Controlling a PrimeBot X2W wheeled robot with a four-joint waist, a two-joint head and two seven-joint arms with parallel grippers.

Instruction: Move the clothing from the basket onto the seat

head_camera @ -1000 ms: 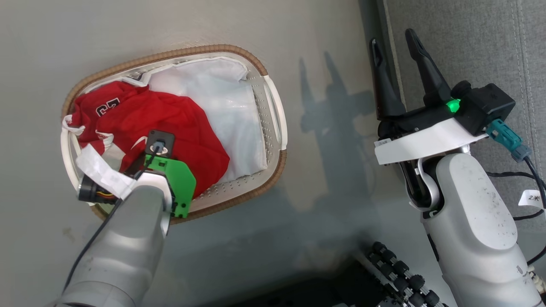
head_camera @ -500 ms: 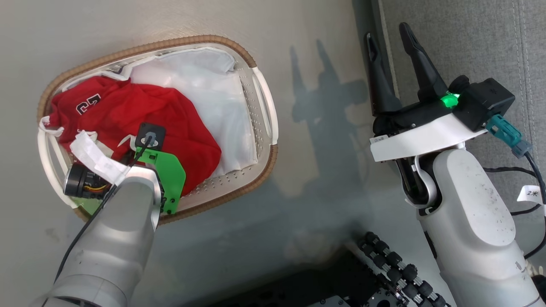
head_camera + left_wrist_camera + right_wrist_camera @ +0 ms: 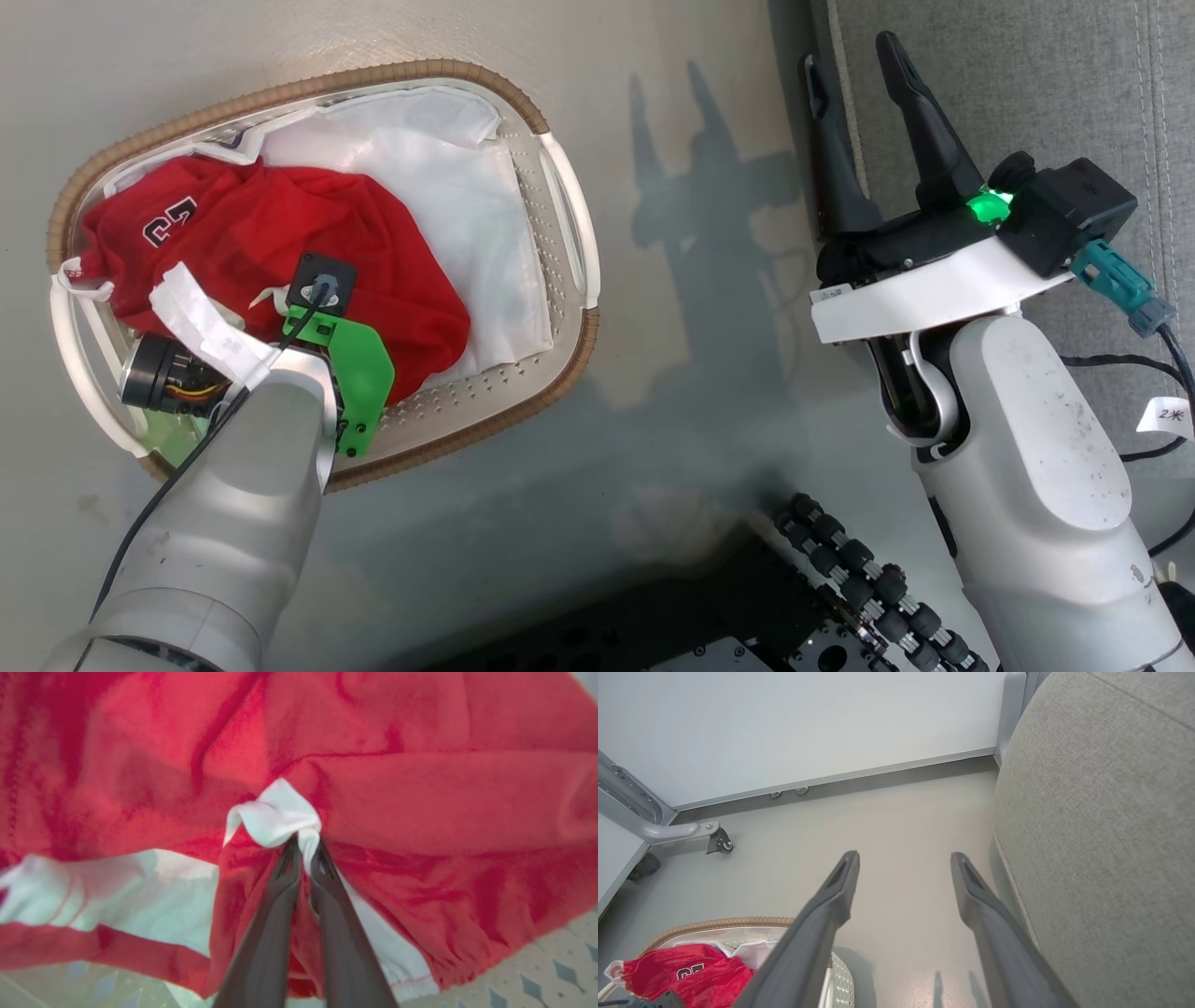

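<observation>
Red clothing (image 3: 280, 233) with white trim and a black numeral lies in the left half of the white perforated basket (image 3: 569, 215) with its brown woven rim. My left wrist hangs over the basket's near left part. In the left wrist view my left gripper (image 3: 304, 842) is shut on a bunched white fold of the clothing (image 3: 420, 802). My right gripper (image 3: 854, 65) stands open and holds nothing. It points along the floor beside the edge of the grey seat (image 3: 1027, 84). The right wrist view shows that gripper (image 3: 903, 858), the seat (image 3: 1101, 812) and the basket's rim (image 3: 714, 924).
A plain white lining sheet (image 3: 448, 187) covers the basket's right half. A white wall panel on a grey frame with a caster (image 3: 719, 842) stands beyond the basket. My black roller base (image 3: 868, 588) is at the bottom, and cables (image 3: 1148, 317) hang by the right arm.
The head view has shifted, so the basket sits further left and higher in the picture. My left wrist stays over the same spot of clothing, and its fingers have closed on the cloth.
</observation>
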